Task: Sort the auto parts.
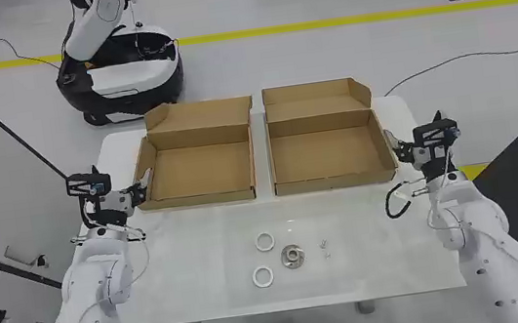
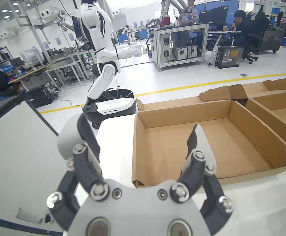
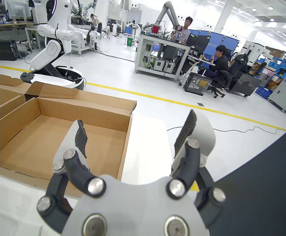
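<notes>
At the middle left of the top view, the left gripper [image 1: 142, 189] [image 2: 140, 128] hangs just beside the outer wall of the left box [image 1: 203, 169] [image 2: 178, 143], fingers spread wide with nothing between them. That cardboard box sits open and bare in the upper centre of the frame, and the right box [image 1: 324, 148] [image 3: 55, 138] lies close beside it, equally bare. Below them, in the lower centre on the white table [image 1: 194, 268], the auto parts lie in a loose cluster, well apart from both grippers: an upper white ring [image 1: 265, 241], a lower white ring [image 1: 263, 277], a metal hub [image 1: 292, 255] between and slightly right of them, and two small screws [image 1: 325, 246] just beside the hub. At the middle right, the right gripper [image 1: 398, 149] [image 3: 135, 120] hangs beside the right box's outer wall, also wide open and holding nothing. No sorting appears done yet. The risks I see: the rings lie flat and thin, so fingers may skid over them or push them away; the hub and screws are so near that closing on one could knock the other, and the screws could roll. Either gripper, swinging inward, could catch its box wall, and both arms heading for the same cluster could meet.
</notes>
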